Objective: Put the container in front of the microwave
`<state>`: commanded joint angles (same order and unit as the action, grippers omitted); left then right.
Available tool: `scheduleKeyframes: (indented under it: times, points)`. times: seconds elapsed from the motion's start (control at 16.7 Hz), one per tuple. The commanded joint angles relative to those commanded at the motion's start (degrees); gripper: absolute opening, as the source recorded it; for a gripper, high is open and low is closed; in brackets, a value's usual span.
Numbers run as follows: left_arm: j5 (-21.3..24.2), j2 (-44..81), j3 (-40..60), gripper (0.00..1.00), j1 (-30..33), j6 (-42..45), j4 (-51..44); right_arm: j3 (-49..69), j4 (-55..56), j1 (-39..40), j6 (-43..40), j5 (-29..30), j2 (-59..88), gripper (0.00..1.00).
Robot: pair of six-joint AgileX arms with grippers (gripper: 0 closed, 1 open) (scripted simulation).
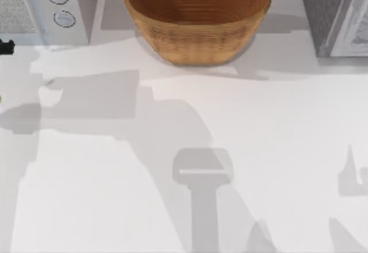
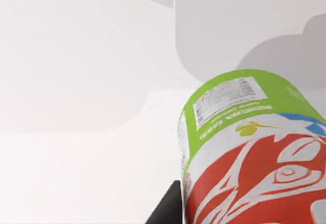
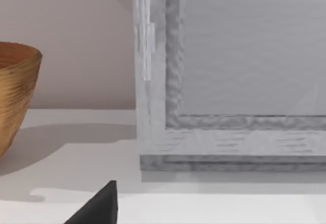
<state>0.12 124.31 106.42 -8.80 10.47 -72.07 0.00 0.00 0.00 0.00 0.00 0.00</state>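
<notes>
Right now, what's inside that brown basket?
The basket shows bare woven walls inside, with no item visible. Its near rim hides part of the inner floor.

The top view looks down on the table (image 1: 172, 167); it shares the basket (image 1: 198, 17) with the right wrist view, and the left wrist view is very near the can (image 2: 254, 152).
</notes>
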Motion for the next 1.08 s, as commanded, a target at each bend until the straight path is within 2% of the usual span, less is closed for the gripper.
scheduleKeyframes:
  times: [0.12, 0.9, 1.08]
  points:
    - [0.0, 0.0, 0.0, 0.0, 0.0, 0.0, 0.0, 0.0, 0.0, 0.0, 0.0, 0.0, 0.0, 1.0]
    - [0.0, 0.0, 0.0, 0.98, 0.0, 0.0, 0.0, 0.0, 0.0, 0.0, 0.0, 0.0, 0.0, 1.0]
    - [0.0, 0.0, 0.0, 1.0, 0.0, 0.0, 0.0, 0.0, 0.0, 0.0, 0.0, 0.0, 0.0, 1.0]
